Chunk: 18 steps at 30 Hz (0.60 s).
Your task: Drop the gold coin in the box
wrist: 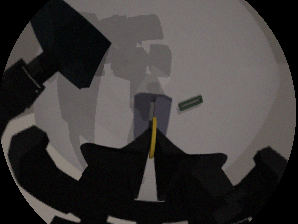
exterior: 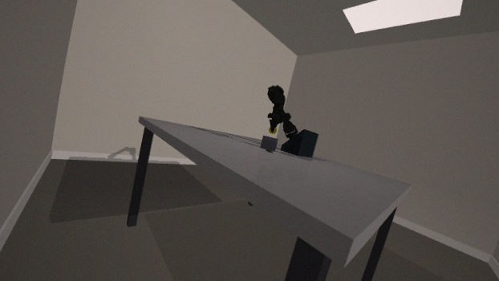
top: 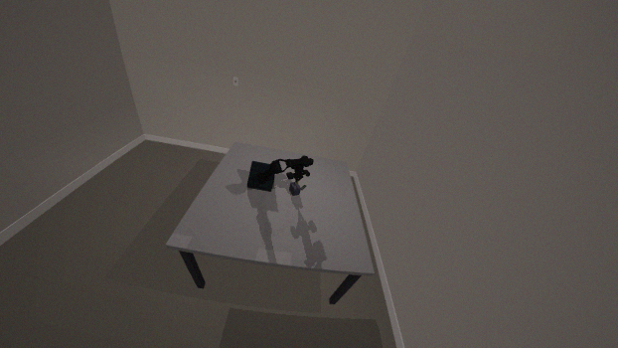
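Note:
My gripper (top: 298, 177) (exterior: 273, 125) (wrist: 152, 131) is shut on the gold coin (exterior: 275, 130) (wrist: 154, 130), which hangs on edge below the fingertips. The grey box (top: 294, 189) (exterior: 269, 144) (wrist: 164, 114) stands on the table under the coin. In the exterior view a small gap shows between the coin and the lid. In the wrist view the slot (wrist: 152, 111) runs nearly in line with the coin, whose far end overlaps the slot's near part; the fingers hide the rest. The green holder (wrist: 190, 103) is empty and lies right of the box.
A large dark block (top: 255, 174) (exterior: 309, 144) (wrist: 75, 45) stands on the table (top: 224, 219) (exterior: 329, 189) by the arm's base, left of the box in the wrist view. The arm's shadows fall across the table top.

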{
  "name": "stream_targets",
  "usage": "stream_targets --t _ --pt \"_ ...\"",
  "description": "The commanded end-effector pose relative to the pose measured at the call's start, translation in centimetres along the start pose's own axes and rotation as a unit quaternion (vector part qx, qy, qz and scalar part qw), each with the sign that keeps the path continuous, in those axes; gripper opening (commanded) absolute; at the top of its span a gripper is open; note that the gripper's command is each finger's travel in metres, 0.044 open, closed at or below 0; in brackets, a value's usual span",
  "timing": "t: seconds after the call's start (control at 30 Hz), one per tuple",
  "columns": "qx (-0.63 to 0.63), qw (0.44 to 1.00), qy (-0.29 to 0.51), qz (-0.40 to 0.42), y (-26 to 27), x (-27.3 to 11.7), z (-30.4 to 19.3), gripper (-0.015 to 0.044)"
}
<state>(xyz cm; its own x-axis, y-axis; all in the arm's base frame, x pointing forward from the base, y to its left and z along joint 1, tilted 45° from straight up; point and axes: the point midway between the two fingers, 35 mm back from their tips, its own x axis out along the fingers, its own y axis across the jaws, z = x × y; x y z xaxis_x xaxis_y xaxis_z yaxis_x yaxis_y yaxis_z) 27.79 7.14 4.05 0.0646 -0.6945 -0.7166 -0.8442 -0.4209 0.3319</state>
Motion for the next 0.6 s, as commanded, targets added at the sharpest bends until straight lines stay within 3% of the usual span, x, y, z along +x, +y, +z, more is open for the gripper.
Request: stream_targets --t 0.0,0.57 --pt "0.000 1.000 0.000 0.000 -0.14 -0.02 0.02 0.0000" --pt "-0.005 1.000 0.000 0.000 0.42 0.30 -0.11 0.0000"
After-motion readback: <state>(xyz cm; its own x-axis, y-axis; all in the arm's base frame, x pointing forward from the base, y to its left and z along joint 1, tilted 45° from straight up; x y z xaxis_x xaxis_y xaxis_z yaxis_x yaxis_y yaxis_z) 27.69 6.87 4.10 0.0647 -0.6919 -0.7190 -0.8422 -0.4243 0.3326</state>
